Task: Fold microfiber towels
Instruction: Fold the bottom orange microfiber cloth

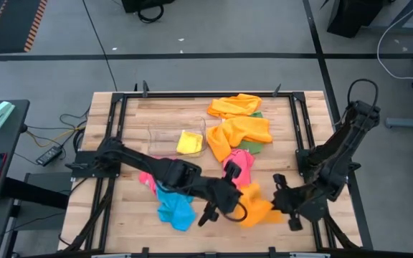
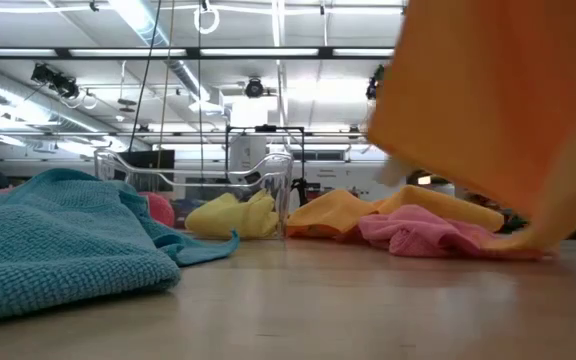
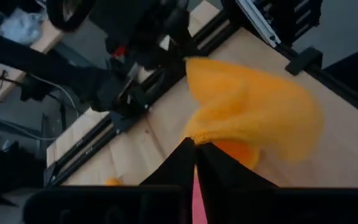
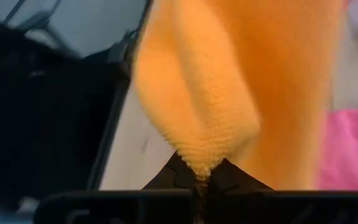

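An orange microfiber towel is strung between my two grippers at the table's near right. My left gripper is shut on its left end and my right gripper is shut on its right end. In the low view this towel hangs large in front. A blue towel lies crumpled near the front edge. A pink towel lies just behind the held one. A yellow towel sits in the clear bin. My left gripper pinches a bunched end of the orange towel between its two fingers, slanting down from the table's left. The cloth fans out beyond the fingers toward the other arm, slack. My right gripper pinches a rounded fold of the towel between its two fingers, slanting downward. The cloth is lifted and drapes away from the fingers. In the low view its lower edge comes down to about table level by the pink towel.
Two more orange towels lie heaped at the back, over a green one. A second bit of pink cloth shows under the left arm. Black rails frame the table.
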Controlling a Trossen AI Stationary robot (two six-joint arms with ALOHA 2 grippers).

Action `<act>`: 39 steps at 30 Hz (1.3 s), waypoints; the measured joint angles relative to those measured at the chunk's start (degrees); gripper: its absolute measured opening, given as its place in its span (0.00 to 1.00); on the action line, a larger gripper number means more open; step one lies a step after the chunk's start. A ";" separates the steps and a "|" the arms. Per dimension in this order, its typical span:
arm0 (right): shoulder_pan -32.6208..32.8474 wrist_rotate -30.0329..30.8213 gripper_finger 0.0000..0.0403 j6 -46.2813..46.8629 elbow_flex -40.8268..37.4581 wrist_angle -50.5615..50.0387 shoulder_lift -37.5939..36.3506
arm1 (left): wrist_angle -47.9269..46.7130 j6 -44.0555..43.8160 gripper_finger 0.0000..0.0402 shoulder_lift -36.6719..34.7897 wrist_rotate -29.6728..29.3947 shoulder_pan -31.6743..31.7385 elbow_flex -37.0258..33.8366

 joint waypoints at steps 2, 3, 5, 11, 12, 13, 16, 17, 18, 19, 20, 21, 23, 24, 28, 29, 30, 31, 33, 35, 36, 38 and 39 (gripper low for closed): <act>0.61 -1.91 0.02 1.43 1.49 -2.53 -0.35 | -1.34 -2.35 0.08 0.00 -0.16 -0.52 0.54; 0.88 -2.46 0.02 1.96 1.82 -3.80 -0.48 | -1.98 -3.54 0.08 0.00 -0.09 -0.73 0.54; 1.05 -2.78 0.02 2.71 1.94 -4.89 -0.54 | -4.34 -5.75 0.07 0.00 1.18 -0.76 0.39; 0.10 -3.17 0.02 4.94 1.10 -5.84 0.14 | -9.50 -13.44 0.02 1.91 4.38 -0.20 0.27; 0.07 -3.56 0.02 5.38 1.33 -5.92 0.12 | -9.65 -13.71 0.01 1.97 4.40 -0.36 0.22; 0.09 -3.92 0.02 6.01 1.75 -5.83 0.12 | -9.16 -13.76 0.02 1.95 4.26 -0.67 0.21; 0.11 -5.32 0.02 6.78 4.01 -5.78 0.12 | -5.78 -12.65 0.04 1.47 4.31 -2.27 0.34; 0.11 -6.34 0.02 6.81 4.98 -5.72 0.12 | -4.88 -12.43 0.05 1.37 4.52 -2.80 0.34; 0.11 -7.26 0.02 6.89 6.05 -5.75 0.12 | -3.61 -12.35 0.05 1.33 4.54 -3.32 0.34; 0.11 -8.05 0.02 6.87 7.30 -5.87 0.12 | -2.59 -12.24 0.06 1.29 4.66 -3.82 0.34; 0.11 -8.81 0.02 6.50 8.55 -5.87 0.12 | -1.76 -12.20 0.06 1.29 4.69 -4.26 0.34; 0.13 -9.58 0.02 5.73 9.85 -5.76 0.09 | -0.85 -12.19 0.06 1.29 4.65 -4.58 0.34; 0.13 -10.36 0.02 3.36 12.17 -5.78 0.09 | 0.68 -11.71 0.05 1.29 4.54 -5.09 0.34; 0.13 -10.67 0.02 2.47 13.11 -5.72 0.09 | 1.21 -11.35 0.04 1.29 4.49 -5.25 0.34; 0.11 -11.81 0.02 1.73 15.26 -6.37 0.09 | 2.36 -11.16 0.02 1.29 4.43 -5.64 0.34; 0.11 -11.80 0.02 1.73 15.30 -6.64 0.05 | 2.35 -11.16 0.02 1.28 4.43 -5.65 0.34; 0.11 -11.81 0.02 1.72 15.30 -7.32 0.05 | 2.17 -11.16 0.02 1.28 4.45 -5.67 0.34; 0.11 -11.80 0.02 1.75 15.14 -8.00 0.05 | 1.69 -11.23 0.03 1.29 4.45 -5.68 0.34; -0.10 -11.84 0.02 2.93 14.41 -9.09 0.05 | -0.27 -11.95 0.04 1.27 4.43 -5.65 0.34; -0.69 -12.71 0.02 5.42 13.69 -9.93 0.07 | -1.78 -12.73 0.05 1.29 4.43 -5.46 0.34; -0.86 -13.15 0.02 6.61 13.35 -10.06 0.09 | -1.70 -12.93 0.04 1.47 4.39 -5.46 0.34; -1.07 -14.10 0.02 8.41 12.78 -9.97 0.09 | -1.29 -12.93 0.03 1.69 4.35 -5.46 0.34; -1.07 -14.63 0.02 9.22 12.49 -9.96 0.09 | -0.78 -12.94 0.02 2.16 4.34 -5.46 0.35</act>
